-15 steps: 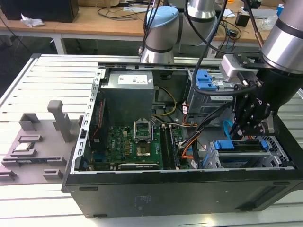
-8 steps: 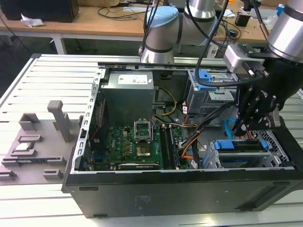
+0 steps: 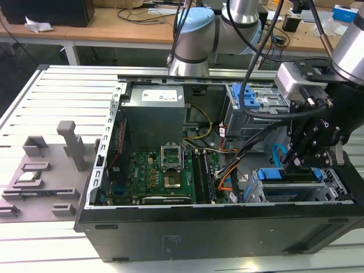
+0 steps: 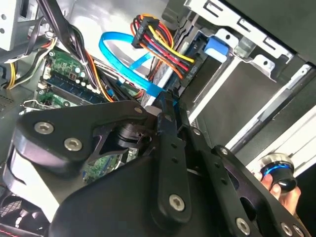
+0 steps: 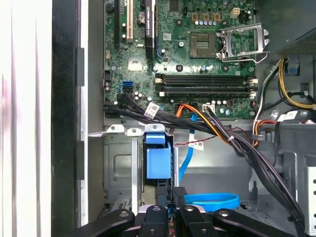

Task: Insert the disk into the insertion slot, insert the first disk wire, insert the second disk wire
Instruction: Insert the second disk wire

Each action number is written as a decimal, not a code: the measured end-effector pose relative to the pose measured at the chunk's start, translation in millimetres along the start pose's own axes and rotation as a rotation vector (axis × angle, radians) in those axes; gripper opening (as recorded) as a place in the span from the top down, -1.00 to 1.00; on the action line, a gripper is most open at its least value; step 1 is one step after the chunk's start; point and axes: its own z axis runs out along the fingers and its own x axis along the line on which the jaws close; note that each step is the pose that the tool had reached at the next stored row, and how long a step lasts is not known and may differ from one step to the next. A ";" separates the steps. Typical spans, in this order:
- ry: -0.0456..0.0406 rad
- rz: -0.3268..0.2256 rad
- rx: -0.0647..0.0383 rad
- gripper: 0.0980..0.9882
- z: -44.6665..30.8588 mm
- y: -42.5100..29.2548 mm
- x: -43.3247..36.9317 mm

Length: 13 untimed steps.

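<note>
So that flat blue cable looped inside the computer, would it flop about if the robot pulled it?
Probably. The flat blue cable already curls in a loose loop, so it likely bends easily. Being a thin ribbon, it looks light. It may spring back rather than stay put.

The arm bends down from its pale-blue elbow joint [image 3: 196, 34] toward the exterior view's right. Its black gripper [image 3: 300, 162] points downward, fingers [image 5: 178, 195] drawn close together.
</note>
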 end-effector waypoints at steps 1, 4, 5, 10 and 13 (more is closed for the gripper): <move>-0.0003 0.000 0.000 0.86 0.2 -0.9 -0.1; 0.0000 0.000 -0.001 0.86 0.7 -3.6 0.0; 0.0001 0.000 -0.002 0.86 0.9 -4.7 -0.1; 0.0001 0.000 -0.003 0.86 2.6 -5.7 0.1; 0.0002 0.000 -0.004 0.86 7.0 -5.9 0.2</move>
